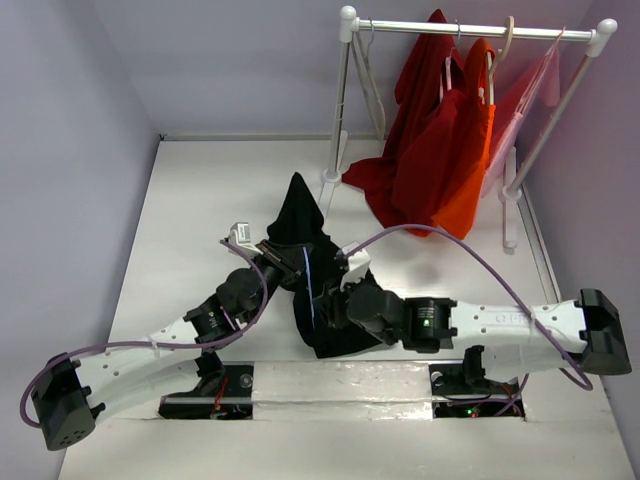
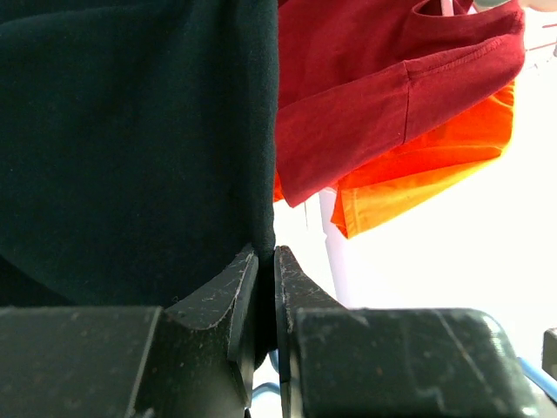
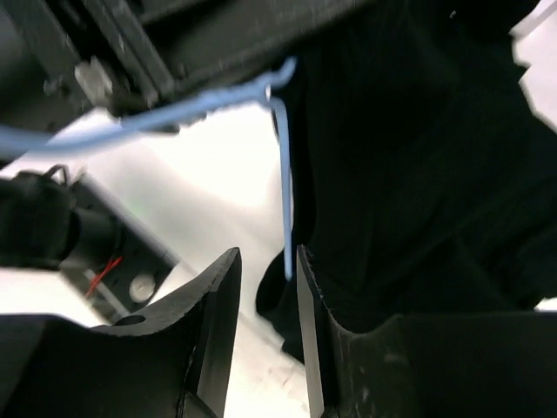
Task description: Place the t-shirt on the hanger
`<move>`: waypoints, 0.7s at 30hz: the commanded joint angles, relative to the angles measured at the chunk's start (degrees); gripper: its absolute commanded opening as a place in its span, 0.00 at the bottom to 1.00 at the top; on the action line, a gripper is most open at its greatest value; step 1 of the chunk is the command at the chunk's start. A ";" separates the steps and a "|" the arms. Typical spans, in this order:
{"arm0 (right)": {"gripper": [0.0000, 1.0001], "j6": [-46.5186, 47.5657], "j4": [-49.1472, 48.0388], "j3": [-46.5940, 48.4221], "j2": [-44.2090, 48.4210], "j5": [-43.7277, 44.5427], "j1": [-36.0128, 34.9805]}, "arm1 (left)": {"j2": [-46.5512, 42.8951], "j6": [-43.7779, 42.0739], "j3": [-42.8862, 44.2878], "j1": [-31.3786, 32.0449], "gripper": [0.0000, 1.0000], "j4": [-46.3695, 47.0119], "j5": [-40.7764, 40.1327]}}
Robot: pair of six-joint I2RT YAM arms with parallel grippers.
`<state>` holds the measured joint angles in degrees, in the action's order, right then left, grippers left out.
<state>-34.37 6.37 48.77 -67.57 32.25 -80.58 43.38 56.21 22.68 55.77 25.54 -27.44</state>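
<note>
From above, the t-shirt (image 1: 300, 215) sits bunched on the bench (image 1: 190, 200) between both arms, the left view shows the left claw (image 2: 266, 252) pinching its edge tight, and the right view shows the right claw (image 3: 268, 252) a little open, with the hanger (image 3: 283, 174) end at its gap.

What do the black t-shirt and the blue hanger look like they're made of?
The t-shirt looks like soft matte knit fabric, probably cotton: it drapes in limp folds with no sheen. The hanger looks like thin wire with a smooth light-blue coat, likely painted or plastic-coated metal: it holds a sharp bend though very slim.
</note>
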 commanded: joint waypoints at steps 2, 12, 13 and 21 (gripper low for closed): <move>0.37 5.54 -5.23 5.36 -4.31 4.32 1.83 | -0.92 1.71 1.41 -0.13 0.00 2.67 1.16; 0.23 5.72 -8.13 6.77 -10.12 6.59 4.99 | -1.71 2.50 1.67 -0.13 0.00 1.71 2.83; 0.23 5.63 -8.30 6.69 -10.30 6.86 4.99 | -2.15 2.51 1.67 -0.13 0.00 1.45 2.74; 0.00 4.14 -7.69 4.05 -8.81 4.85 5.52 | -2.24 -3.28 7.35 -0.13 0.15 -5.75 -0.68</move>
<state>-29.39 0.82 53.47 -78.06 34.76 -75.96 41.89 56.58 23.92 55.77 21.41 -25.91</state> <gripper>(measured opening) 0.034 0.124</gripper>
